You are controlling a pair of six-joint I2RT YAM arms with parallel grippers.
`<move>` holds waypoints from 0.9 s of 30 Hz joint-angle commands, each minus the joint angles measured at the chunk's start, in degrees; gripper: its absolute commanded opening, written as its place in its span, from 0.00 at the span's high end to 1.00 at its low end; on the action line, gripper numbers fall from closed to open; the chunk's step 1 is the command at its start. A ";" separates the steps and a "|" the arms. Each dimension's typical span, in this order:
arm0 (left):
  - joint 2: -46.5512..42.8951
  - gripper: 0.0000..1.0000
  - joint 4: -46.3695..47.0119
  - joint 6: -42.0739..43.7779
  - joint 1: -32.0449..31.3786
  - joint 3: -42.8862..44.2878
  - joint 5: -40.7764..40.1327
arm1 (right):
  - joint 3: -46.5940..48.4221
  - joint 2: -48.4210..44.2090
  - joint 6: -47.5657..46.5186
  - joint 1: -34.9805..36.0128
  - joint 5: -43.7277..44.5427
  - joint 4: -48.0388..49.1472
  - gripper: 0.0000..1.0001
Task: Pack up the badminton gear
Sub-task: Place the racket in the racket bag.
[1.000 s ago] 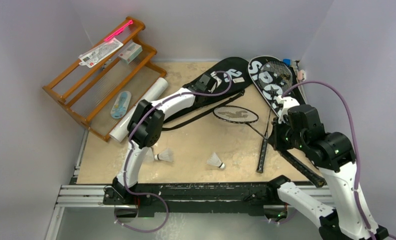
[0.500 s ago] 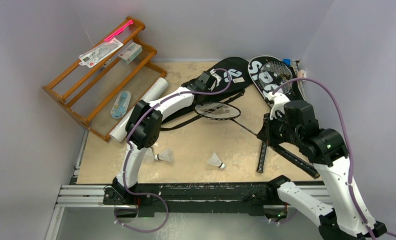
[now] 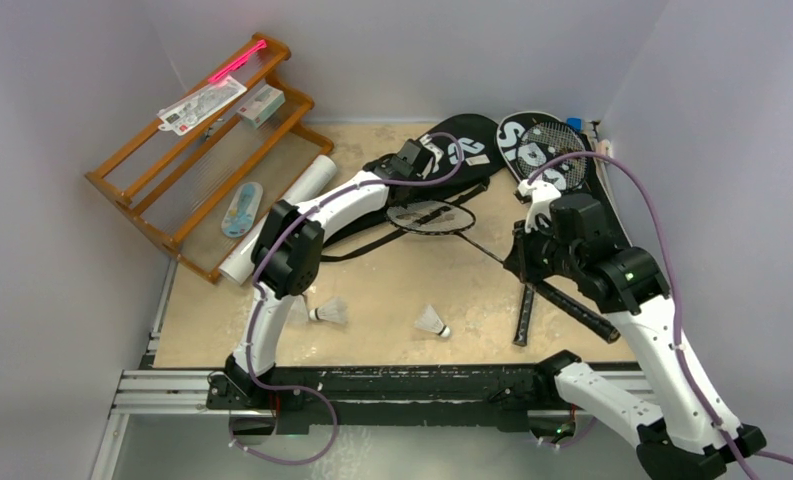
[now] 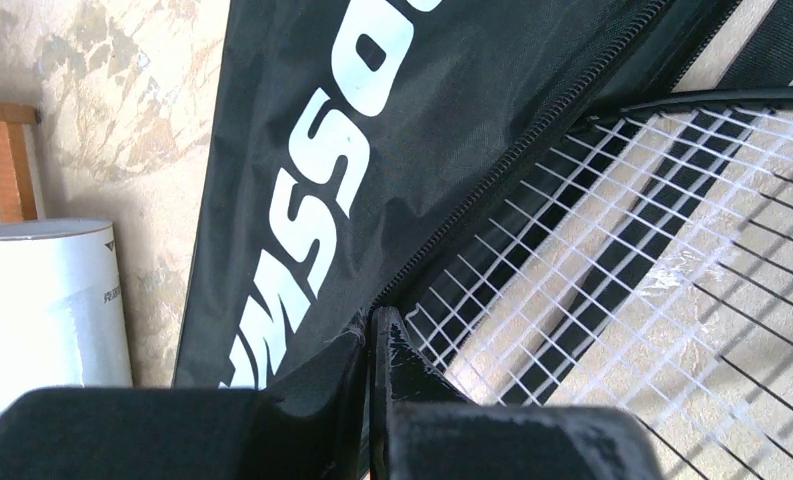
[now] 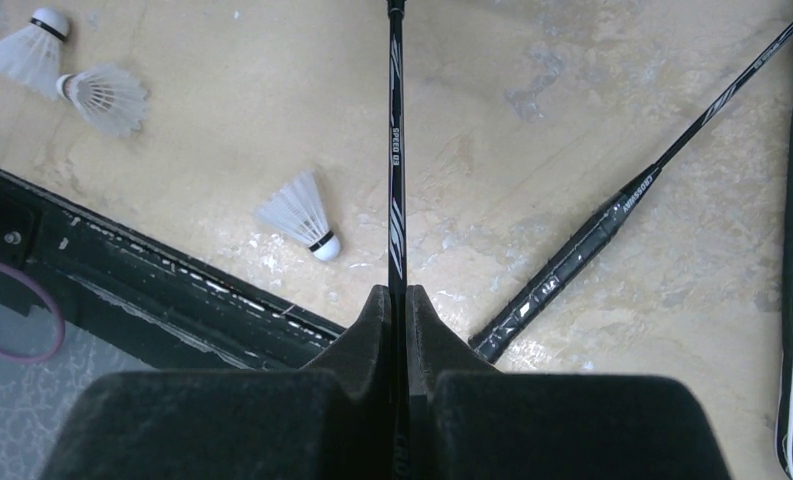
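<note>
**Hazard 1, judged: snagging.** Found the left tool (image 4: 372, 325) shut on the zipper edge of the open bag (image 4: 372, 150), with the strung head of the racket (image 3: 430, 216) right against that edge. Feared strings or rim catching on the zipper teeth if fed in at a slant. Could not tell whether any of the rim lay under the flap.

**Hazard 2, judged: twist or slip.** Found the right tool (image 5: 399, 300) closed tight on the thin shaft alone, well to the right of the bag, toward the handle end. Expected the smooth round shaft to roll between the pads and tip the head off line.

**Hazard 3, judged: lost pinch.** Expected the bag mouth to fall shut if the fabric slid free.

**Appearance.** Slim black frame, white strings, glossy black shaft with small white lettering.

**Unpacked on the bench (image 3: 372, 285):**
- second racket (image 5: 572, 265), right of the bag, head over the second bag (image 3: 515, 140)
- shuttlecocks (image 5: 302, 212), nearer than the bag
- white tube (image 4: 47, 300), left of the bag
</note>
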 commanded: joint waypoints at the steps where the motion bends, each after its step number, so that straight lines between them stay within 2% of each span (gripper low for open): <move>1: -3.05 1.00 -0.86 -1.17 0.83 3.18 -1.10 | -2.43 0.66 -0.86 0.17 0.56 6.52 1.00; 11: -2.57 1.00 -2.23 -2.19 0.81 4.97 1.64 | -5.35 2.24 3.22 0.96 5.82 8.46 1.00; 15: -2.65 1.00 -2.70 -2.19 0.79 5.29 2.71 | -7.00 4.42 7.61 3.69 7.09 10.59 1.00; 23: -3.73 1.00 -3.32 -5.98 0.82 4.75 8.18 | -11.76 12.65 14.03 7.94 4.34 18.14 1.00; 27: -5.95 1.00 -1.84 -7.83 0.81 1.85 11.86 | -14.80 14.13 15.89 8.16 0.02 23.56 1.00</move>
